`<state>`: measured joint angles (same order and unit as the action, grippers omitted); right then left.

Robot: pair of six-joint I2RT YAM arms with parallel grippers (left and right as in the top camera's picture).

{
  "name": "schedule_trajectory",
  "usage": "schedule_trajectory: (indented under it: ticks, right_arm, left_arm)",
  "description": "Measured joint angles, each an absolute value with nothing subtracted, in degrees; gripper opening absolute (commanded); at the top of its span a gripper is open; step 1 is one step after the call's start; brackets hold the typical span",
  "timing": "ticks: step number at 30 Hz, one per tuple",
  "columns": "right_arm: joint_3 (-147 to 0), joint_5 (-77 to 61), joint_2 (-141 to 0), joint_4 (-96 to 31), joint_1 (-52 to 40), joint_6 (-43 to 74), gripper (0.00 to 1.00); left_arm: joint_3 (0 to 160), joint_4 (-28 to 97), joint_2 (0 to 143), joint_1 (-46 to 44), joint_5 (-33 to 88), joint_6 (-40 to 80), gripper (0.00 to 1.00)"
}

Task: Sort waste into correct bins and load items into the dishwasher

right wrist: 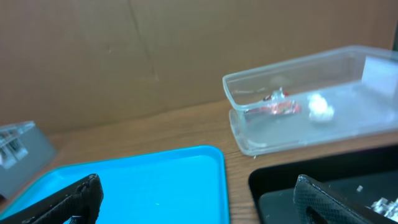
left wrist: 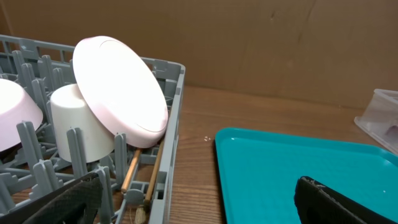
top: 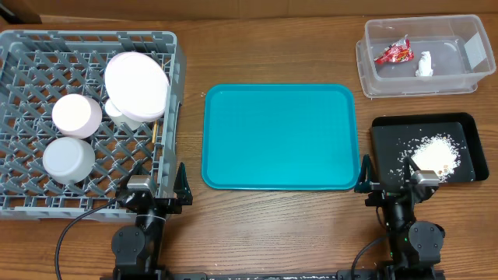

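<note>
Overhead: rack left on table, holds plate, cup tucked under it, dish, bowl, chopsticks along right wall. Teal tray centre. Tub far right holds wrapper, tissue. Rice in black tray. Left tool, right tool both wide, gripping nothing.

Left wrist: plate tilted against cup, chopsticks below, beside rack wall.

Right wrist: wrapper, tissue in tub; fingers spread.
</note>
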<state>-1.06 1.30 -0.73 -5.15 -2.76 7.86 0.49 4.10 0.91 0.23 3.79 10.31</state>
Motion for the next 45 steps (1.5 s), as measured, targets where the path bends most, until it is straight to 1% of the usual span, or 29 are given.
schedule_trajectory:
  ticks: [5, 8, 21, 45]
  right_arm:
    - [-1.06, 0.89, -0.73, -5.17, -2.76, -2.11, 1.0]
    - [-1.06, 0.78, -0.73, -5.19, -2.76, -4.32, 1.0]
    - [-1.06, 0.4, -0.73, -5.19, -2.76, -0.69, 1.0]
    - [-1.06, 0.38, -0.73, -5.15, -2.76, -0.19, 1.0]
  left_arm:
    - [0.49, 4.1, 0.91, 0.23, 3.79, 10.31, 1.0]
    - [0.49, 4.1, 0.91, 0.23, 3.79, 10.31, 1.0]
    - [0.49, 4.1, 0.91, 0.23, 3.79, 10.31, 1.0]
    - [0.49, 4.1, 0.91, 0.23, 3.79, 10.31, 1.0]
